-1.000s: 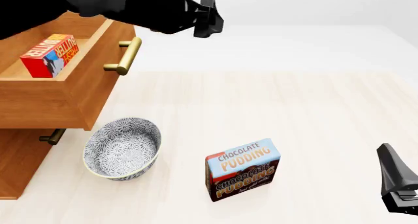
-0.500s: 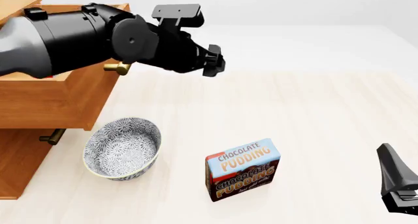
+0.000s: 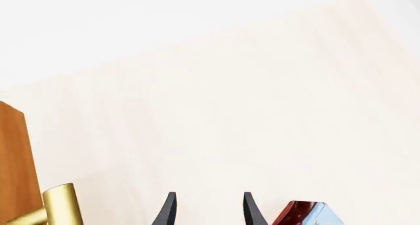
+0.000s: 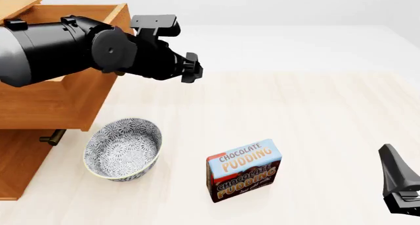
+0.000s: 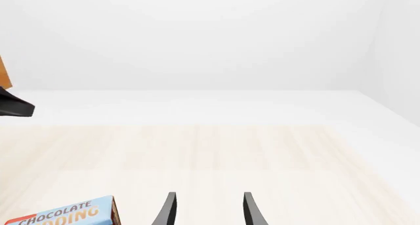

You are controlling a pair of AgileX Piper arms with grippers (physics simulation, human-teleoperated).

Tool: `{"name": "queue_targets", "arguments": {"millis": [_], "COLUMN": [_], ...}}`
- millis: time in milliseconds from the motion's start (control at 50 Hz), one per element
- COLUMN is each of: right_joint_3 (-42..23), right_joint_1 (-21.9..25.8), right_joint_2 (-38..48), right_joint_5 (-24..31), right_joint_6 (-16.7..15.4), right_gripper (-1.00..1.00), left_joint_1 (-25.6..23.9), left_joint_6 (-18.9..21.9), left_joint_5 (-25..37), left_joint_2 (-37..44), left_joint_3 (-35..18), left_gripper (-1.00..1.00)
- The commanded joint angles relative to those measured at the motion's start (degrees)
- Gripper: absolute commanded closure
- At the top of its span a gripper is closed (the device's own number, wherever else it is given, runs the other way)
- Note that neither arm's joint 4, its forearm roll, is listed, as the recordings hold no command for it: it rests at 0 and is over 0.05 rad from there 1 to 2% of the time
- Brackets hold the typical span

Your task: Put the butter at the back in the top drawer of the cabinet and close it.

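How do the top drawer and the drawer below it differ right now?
The top drawer is pulled out over the table, its handle hidden by the left arm; the lower drawer sits flush in the cabinet, its brass handle showing. Both have brown wood fronts.

Layout, table and cabinet.
Left gripper (image 4: 192, 68) just right of the top drawer (image 4: 59, 99), which stands pulled out of the cabinet (image 4: 19, 161); bowl (image 4: 123, 149) before it, below the fingers; pudding box (image 4: 244, 170) between bowl and right gripper (image 4: 399, 183).
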Motion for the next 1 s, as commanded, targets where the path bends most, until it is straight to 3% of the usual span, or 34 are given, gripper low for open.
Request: {"name": "queue_targets", "arguments": {"millis": [20, 1000], "right_joint_3": [0.00, 0.00], "right_joint_1": [0.00, 0.00], "right_joint_2": [0.00, 0.00], "right_joint_5": [0.00, 0.00], "right_joint_6": [0.00, 0.00], "right_gripper": [-1.00, -1.00], "left_joint_1": [2.84, 17.71], "left_joint_6": [0.43, 2.10], "left_joint_5": [-0.07, -1.52], "left_joint_2": [-2.49, -11.19], "left_joint_3": [2.61, 11.03], "left_gripper": [-1.00, -1.00]}}
